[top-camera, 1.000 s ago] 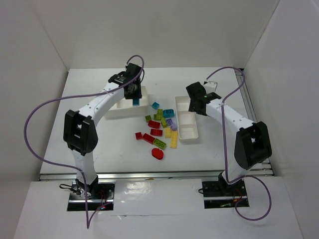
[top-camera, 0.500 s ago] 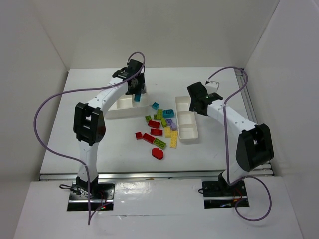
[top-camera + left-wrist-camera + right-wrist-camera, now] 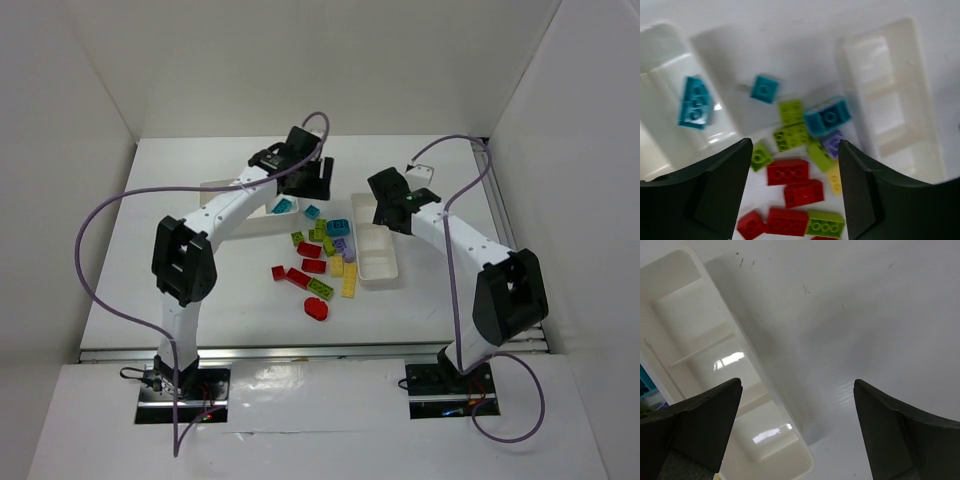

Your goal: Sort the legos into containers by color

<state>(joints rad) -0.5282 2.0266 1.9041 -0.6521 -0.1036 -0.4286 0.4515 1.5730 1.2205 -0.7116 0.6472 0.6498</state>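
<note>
The legos [image 3: 320,255] lie in a loose pile mid-table: red [image 3: 788,171], lime [image 3: 791,136], yellow [image 3: 349,280], lilac [image 3: 832,141] and teal [image 3: 827,116] bricks, plus a flat red oval [image 3: 316,308]. One teal brick [image 3: 694,102] lies in the wider tray [image 3: 240,222], and a small teal one [image 3: 764,89] sits on the table beside it. My left gripper [image 3: 318,178] hovers open and empty between that tray and the pile. My right gripper [image 3: 385,205] stands wide open and empty over the far end of the narrow tray [image 3: 378,250].
The narrow tray [image 3: 700,325] has nothing in the compartments that show. White walls close the table on the left, back and right. Purple cables loop off both arms. Bare tabletop [image 3: 840,300] lies right of the narrow tray.
My left gripper has opened and dropped the teal brick into the wider tray, then swung right toward the pile. The right gripper has shifted slightly and stays open.
</note>
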